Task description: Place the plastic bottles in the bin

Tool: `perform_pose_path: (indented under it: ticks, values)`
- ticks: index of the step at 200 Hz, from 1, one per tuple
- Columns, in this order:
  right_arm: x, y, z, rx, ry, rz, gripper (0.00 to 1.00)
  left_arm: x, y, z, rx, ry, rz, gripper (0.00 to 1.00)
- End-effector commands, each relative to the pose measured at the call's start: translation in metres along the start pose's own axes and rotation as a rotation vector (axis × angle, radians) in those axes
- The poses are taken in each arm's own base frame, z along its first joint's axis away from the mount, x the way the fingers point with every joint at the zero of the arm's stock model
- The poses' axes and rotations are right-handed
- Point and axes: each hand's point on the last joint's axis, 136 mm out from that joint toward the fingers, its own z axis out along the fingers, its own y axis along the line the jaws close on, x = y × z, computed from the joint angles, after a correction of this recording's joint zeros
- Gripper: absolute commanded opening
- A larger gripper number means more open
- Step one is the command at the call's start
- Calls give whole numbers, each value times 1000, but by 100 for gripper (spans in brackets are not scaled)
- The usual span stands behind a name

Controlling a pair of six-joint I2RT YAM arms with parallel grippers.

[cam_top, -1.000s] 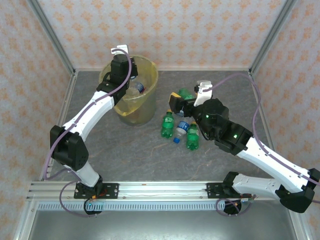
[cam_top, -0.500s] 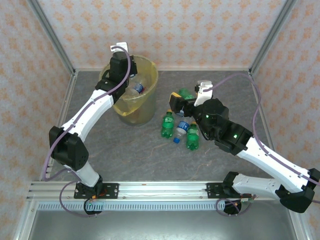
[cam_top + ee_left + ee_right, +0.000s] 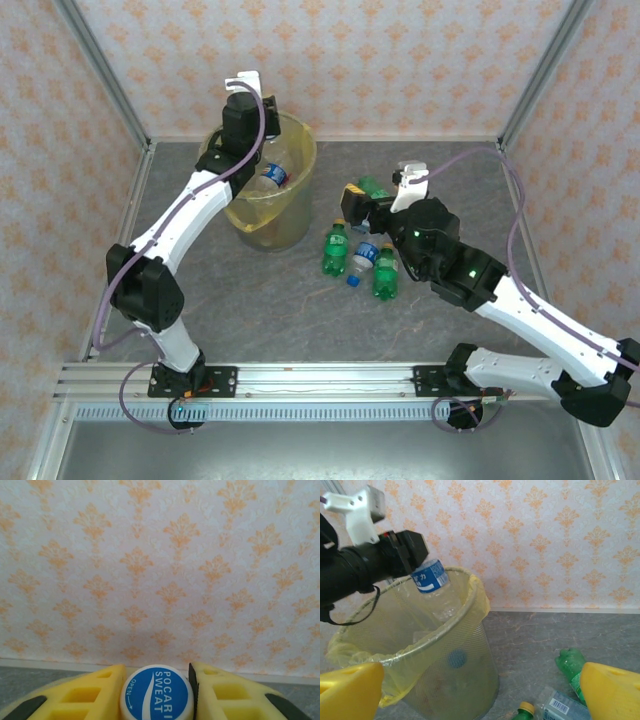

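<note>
My left gripper hangs over the bin, a mesh bucket lined with a yellow bag. It is shut on the blue-and-white cap of a clear bottle with a blue label. That bottle hangs neck-up, its lower end inside the bin's rim. My right gripper is open above the table, right of the bin, with nothing between its yellow fingers. Two green bottles and a clear blue-capped one lie below it. Another green bottle lies beside it.
The bin stands at the back left, near the left frame post. Patterned walls close the back and sides. Open grey tabletop lies in front of the bin and bottles. At the near edge runs a metal rail.
My left arm has risen and reached a little further back, carrying the clear bottle over the bin. The right gripper has barely moved.
</note>
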Motion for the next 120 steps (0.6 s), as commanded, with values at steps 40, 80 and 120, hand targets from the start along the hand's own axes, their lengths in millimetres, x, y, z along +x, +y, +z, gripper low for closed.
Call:
perform_pose_path:
  ticks: [40, 80, 120]
  values:
    - [-2, -13, -13, 31, -22, 41, 100, 39, 6, 6, -21, 45, 51, 35]
    - [3, -13, -10, 36, -11, 31, 100, 55, 24, -8, -50, 82, 45, 44]
    - [3, -8, -3, 31, -5, 15, 100, 21, 31, -28, -67, 37, 15, 77]
